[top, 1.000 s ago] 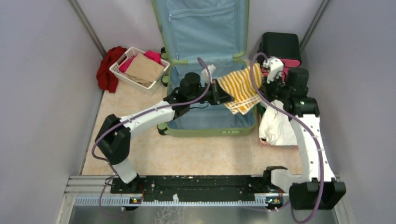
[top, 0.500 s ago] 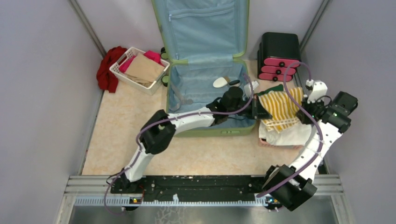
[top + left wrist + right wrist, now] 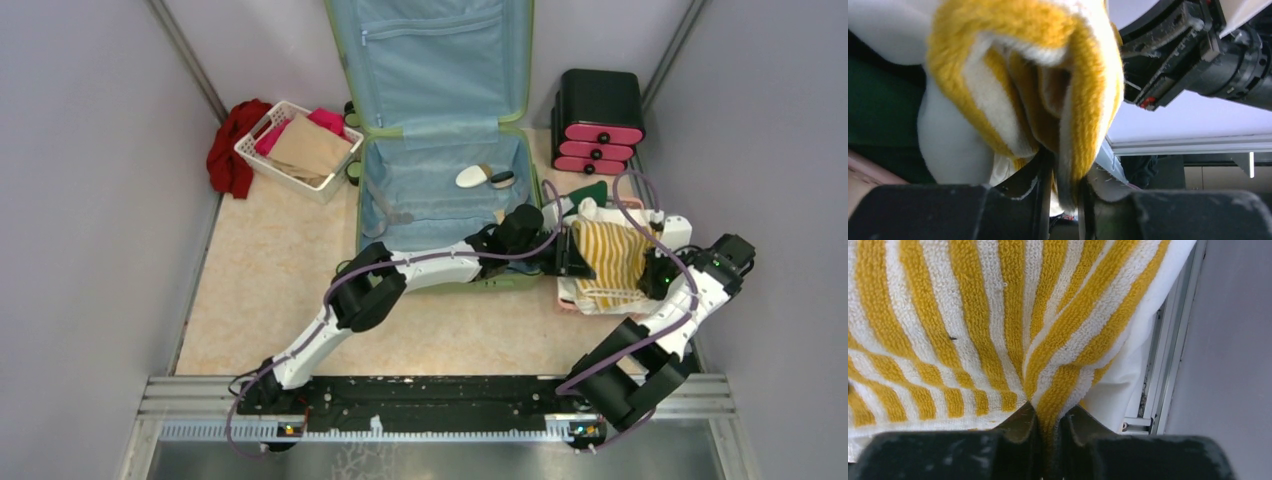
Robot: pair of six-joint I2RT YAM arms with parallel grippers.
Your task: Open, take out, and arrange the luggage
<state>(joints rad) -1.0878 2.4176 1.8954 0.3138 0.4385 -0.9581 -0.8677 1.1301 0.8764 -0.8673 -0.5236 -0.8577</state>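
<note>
- Right gripper (image 3: pixel 1048 415): you see its jaws clamped on a fold of the striped towel (image 3: pixel 610 262), at the lower right of the overhead frame.
- Left gripper (image 3: pixel 1064 172): a towel fold sits between narrowly parted jaws; you cannot tell whether it is pinched.
- The towel lies over white cloth (image 3: pixel 592 212), just right of the luggage (image 3: pixel 420 200).
- The luggage lies open on the worktop at centre, lid raised at the upper edge.
</note>
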